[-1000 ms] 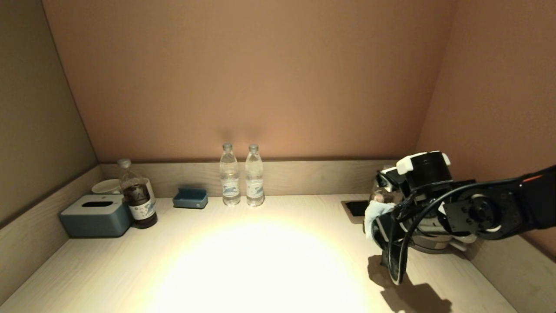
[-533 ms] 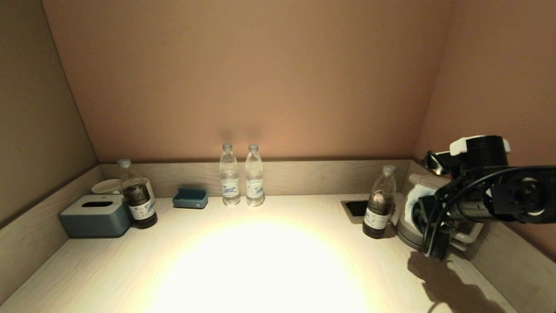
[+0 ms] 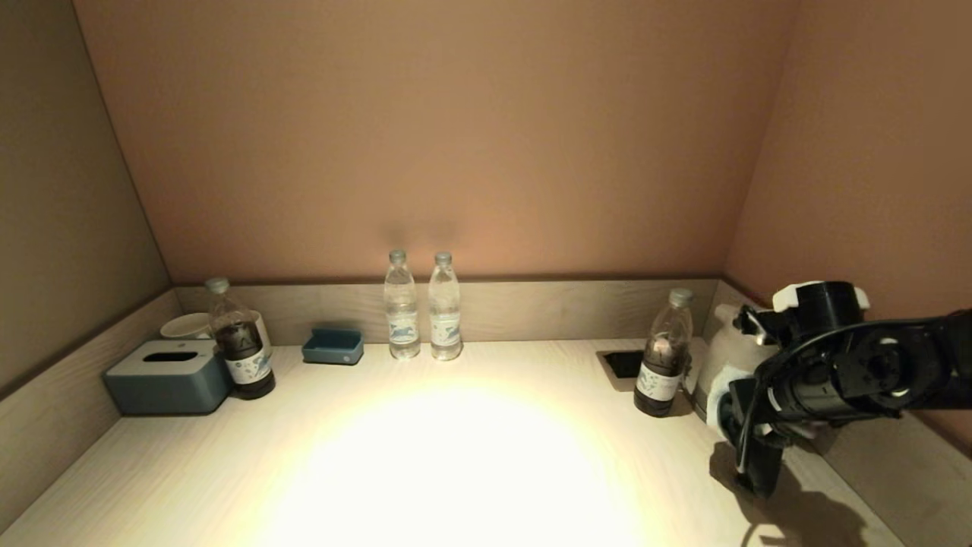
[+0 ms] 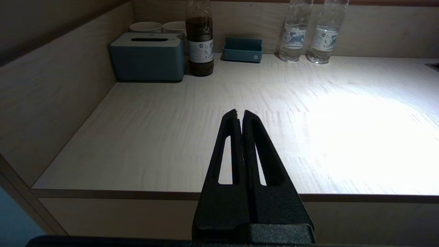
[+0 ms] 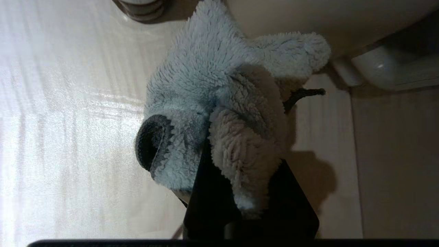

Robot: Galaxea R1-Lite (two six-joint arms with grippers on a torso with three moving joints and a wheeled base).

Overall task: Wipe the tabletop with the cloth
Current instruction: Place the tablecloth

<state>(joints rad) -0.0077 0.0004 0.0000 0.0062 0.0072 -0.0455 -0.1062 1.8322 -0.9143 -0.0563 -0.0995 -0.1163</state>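
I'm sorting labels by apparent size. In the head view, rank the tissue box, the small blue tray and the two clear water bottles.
1. Tissue box, clearly largest.
2. Left clear water bottle and right clear water bottle: they look alike, so unranked between them.
3. Small blue tray, smallest.

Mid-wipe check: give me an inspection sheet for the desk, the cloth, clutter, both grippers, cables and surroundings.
Surface: pale wood-grain tabletop, raised rim, black square cut-out at right rear.
Job's things: fluffy pale grey-blue cloth bunched in the right gripper.
Clutter: blue-grey tissue box, two dark-liquid bottles, two clear water bottles, small blue tray, white cups, white kettle.
Grippers: right gripper shut on the cloth beside the kettle; left gripper shut, parked off the front edge.
Cables: black cable looped on the right wrist.
Surroundings: brown alcove walls.
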